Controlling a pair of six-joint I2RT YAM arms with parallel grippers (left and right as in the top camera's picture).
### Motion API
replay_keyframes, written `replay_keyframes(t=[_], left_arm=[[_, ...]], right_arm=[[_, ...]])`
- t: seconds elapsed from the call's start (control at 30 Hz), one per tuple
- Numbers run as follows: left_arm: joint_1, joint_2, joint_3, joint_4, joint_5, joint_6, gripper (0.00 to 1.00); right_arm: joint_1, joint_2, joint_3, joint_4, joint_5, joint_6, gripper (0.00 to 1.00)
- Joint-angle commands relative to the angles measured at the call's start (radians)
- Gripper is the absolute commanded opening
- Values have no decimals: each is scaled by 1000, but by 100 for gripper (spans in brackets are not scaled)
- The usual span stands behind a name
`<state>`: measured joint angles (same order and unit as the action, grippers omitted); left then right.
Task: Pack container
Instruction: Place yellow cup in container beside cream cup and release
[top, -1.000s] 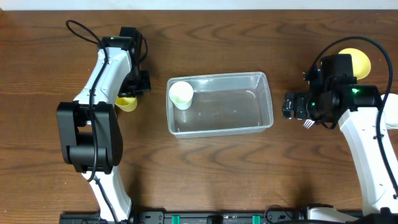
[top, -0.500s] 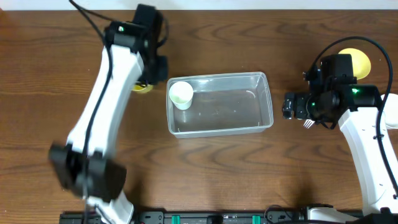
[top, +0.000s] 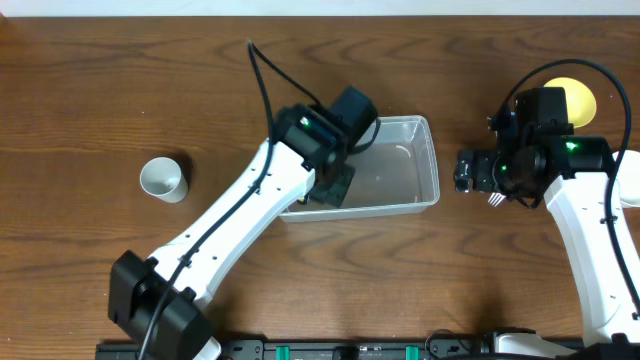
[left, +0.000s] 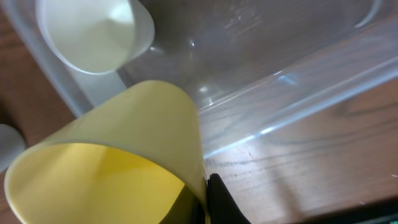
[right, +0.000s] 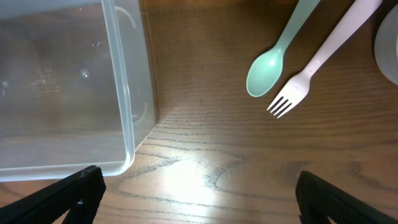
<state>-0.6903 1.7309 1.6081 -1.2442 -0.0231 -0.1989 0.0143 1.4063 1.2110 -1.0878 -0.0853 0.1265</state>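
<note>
The clear rectangular container (top: 400, 165) lies at the table's middle. My left gripper (top: 335, 185) hangs over its left front edge and hides that end in the overhead view. In the left wrist view the gripper (left: 211, 202) is shut on the wall of a yellow cup (left: 118, 168), held tilted just over the container's wall (left: 280, 106). A white cup (left: 93, 31) stands inside the container. My right gripper (top: 465, 170) is open and empty just right of the container; the right wrist view (right: 199, 199) shows the container's corner (right: 130, 93) ahead.
A pale grey cup (top: 163, 178) stands on the table at the left. A mint spoon (right: 267, 71) and a pale fork (right: 311, 74) lie right of the container. A yellow round item (top: 577, 97) sits at the back right behind the right arm.
My left arm has swung from the table's far left to the container's left end with the yellow cup. That uncovered the grey cup. The right arm has not moved.
</note>
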Motion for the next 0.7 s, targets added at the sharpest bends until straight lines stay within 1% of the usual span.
replay_keyframes(t=[0.0,0.13,0.33,0.47,0.67], left_arm=[[21,-3,-79,45,-3,14,6],[59,6,-130,99,-4,48,6],[117,61,-137,118,-3,68,6],[131,113,-137,146,-3,91,6],[131,164,-137,158,-3,91,7]], right_arm=[[-8,4,18,-6,7,14,99],[-8,4,18,-6,7,15,99],[-8,4,18,-9,7,15,99],[-8,4,18,-17,8,15,99],[-8,4,18,-27,27,14,99]])
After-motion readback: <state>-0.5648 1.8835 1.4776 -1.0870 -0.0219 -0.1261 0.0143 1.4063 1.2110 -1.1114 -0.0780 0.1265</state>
